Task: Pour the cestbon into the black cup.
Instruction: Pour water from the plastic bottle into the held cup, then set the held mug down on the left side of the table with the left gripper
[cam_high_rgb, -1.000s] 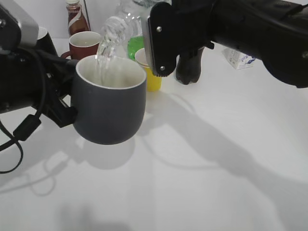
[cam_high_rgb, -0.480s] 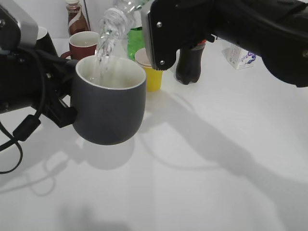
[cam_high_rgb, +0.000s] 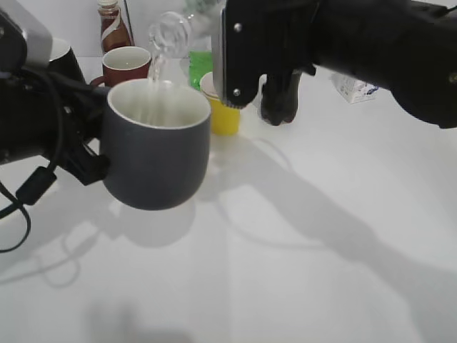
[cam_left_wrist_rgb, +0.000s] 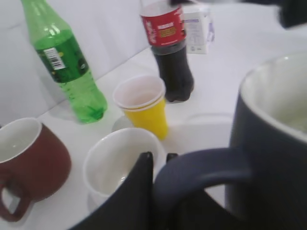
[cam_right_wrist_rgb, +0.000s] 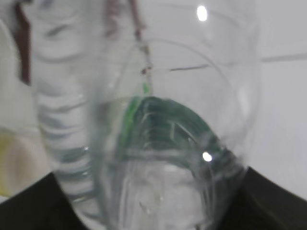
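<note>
Left gripper (cam_left_wrist_rgb: 158, 191) pinches the black cup (cam_high_rgb: 156, 146) by its handle, cup raised above the desk (cam_high_rgb: 300, 257). Right gripper (cam_high_rgb: 239, 50) clamps the tilted water bottle (cam_high_rgb: 168, 32), neck over the cup's rim, water streaming in.

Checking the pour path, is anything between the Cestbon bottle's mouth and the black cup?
Nothing visible. The cestbon is tilted mouth-down just above the open rim of the black cup, which the left gripper holds by the handle, off the table.

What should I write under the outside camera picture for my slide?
Right gripper tips the cestbon over the black cup held by the left gripper.
</note>
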### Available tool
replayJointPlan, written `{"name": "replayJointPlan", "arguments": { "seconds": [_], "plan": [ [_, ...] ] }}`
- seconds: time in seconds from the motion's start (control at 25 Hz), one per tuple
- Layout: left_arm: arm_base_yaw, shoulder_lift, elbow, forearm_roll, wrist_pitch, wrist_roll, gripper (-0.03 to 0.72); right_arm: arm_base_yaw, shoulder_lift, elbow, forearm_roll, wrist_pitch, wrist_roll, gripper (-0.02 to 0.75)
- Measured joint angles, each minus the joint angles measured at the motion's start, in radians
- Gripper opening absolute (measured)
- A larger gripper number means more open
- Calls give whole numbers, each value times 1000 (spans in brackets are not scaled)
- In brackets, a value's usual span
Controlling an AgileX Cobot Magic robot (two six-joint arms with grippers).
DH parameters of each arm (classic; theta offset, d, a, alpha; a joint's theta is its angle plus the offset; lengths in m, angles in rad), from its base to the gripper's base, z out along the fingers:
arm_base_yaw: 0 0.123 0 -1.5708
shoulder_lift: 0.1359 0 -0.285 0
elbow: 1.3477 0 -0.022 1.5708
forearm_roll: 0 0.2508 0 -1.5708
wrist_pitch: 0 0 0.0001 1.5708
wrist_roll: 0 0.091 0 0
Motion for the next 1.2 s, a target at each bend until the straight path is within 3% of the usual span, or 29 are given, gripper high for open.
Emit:
{"name": "replayJointPlan", "arguments": {
  "seconds": [0.4,0.56,0.72,0.88,1.2],
  "plan": [
    [48,0,0,2,-50,1,42,1,-15,0,-1,137,937,460],
    [134,0,0,-33,-138,3,42,-28,-44,0,-9,136,1255,460],
    [288,16,0,-90,-243,3,42,-113,-51,-1,-81,134,1448,460],
    [437,96,0,-110,-350,3,42,-209,-52,33,-237,110,1644,460],
    [544,408,-1,-154,-683,9,42,-286,-51,172,-352,0,1778,460]
  ]
}}
